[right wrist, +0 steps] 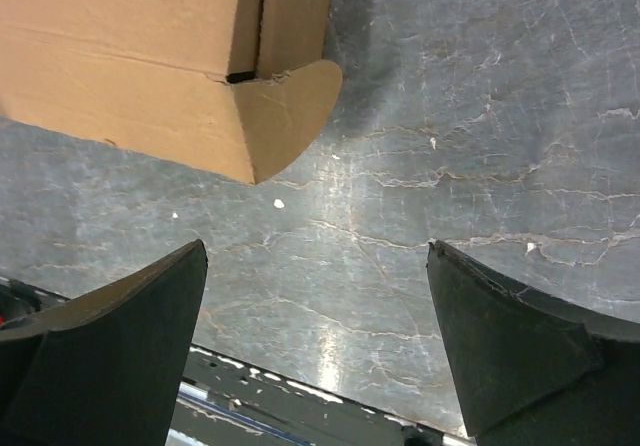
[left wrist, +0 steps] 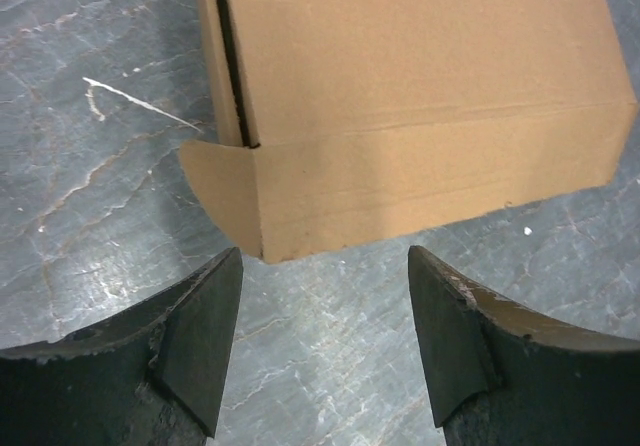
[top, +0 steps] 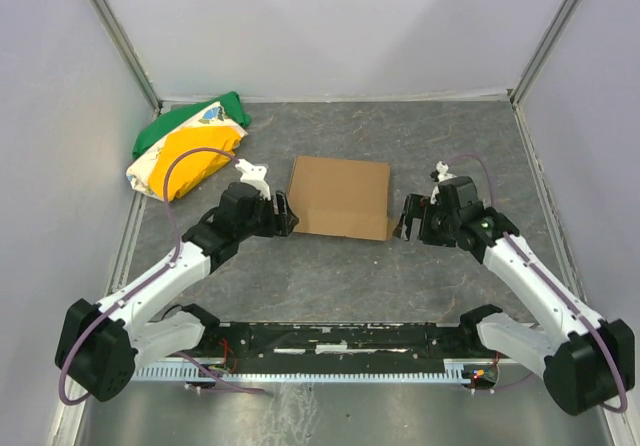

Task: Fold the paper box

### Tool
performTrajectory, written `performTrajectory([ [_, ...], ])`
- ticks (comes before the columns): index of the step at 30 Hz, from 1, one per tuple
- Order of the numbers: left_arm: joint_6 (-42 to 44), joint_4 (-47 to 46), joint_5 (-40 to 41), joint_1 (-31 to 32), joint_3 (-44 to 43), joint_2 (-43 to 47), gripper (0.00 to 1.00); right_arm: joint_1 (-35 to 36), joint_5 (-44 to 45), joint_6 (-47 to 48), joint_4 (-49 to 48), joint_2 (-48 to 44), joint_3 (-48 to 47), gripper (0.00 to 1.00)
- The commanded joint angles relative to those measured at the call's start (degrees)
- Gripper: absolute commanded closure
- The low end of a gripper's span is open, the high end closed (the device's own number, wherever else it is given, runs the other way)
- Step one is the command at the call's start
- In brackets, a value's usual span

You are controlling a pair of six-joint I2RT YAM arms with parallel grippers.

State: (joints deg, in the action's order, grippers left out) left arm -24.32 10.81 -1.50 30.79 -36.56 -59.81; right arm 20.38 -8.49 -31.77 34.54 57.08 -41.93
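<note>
The plain brown corrugated cardboard box (top: 340, 196) lay compact on the grey surface (top: 350, 276), with the left jaws and right jaws wide and empty just beside its ends. Folding seemed nearly finished; the next move probably called for tucking its protruding rounded corner tabs (left wrist: 215, 191).

Grey marbled tabletop (top: 340, 276), pale walls (top: 330, 26) — metal corner posts (top: 118, 36)
</note>
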Motion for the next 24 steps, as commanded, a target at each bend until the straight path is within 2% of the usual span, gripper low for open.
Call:
performTrajectory([
  [1,3.59,0.12,4.98,-0.08,-3.79,-3.42,0.26,3.9,2.85,3.15,-1.93,5.07,-2.59,0.01],
  [5,2.12,3.46,8.45,-0.08,-5.25,-5.0,0.28,11.15,8.37,2.09,-3.62,10.21,-4.8,0.01],
  [8,1.81,1.03,7.95,-0.05,-4.3,-3.57,0.28,14.57,12.14,0.78,-4.67,13.64,-6.22,0.0],
  [14,0.94,-6.21,7.18,-0.05,-1.25,-2.44,0.31,15.05,16.06,0.66,-4.99,14.12,-7.73,0.03],
  [18,2.92,-1.91,5.56,-0.02,-3.66,-8.17,0.32,15.04,17.31,1.81,-3.49,17.33,-10.41,0.03],
  [24,3.49,0.39,4.04,0.02,-6.26,-14.03,0.32,15.1,13.51,1.31,-5.75,20.74,-11.04,0.04],
])
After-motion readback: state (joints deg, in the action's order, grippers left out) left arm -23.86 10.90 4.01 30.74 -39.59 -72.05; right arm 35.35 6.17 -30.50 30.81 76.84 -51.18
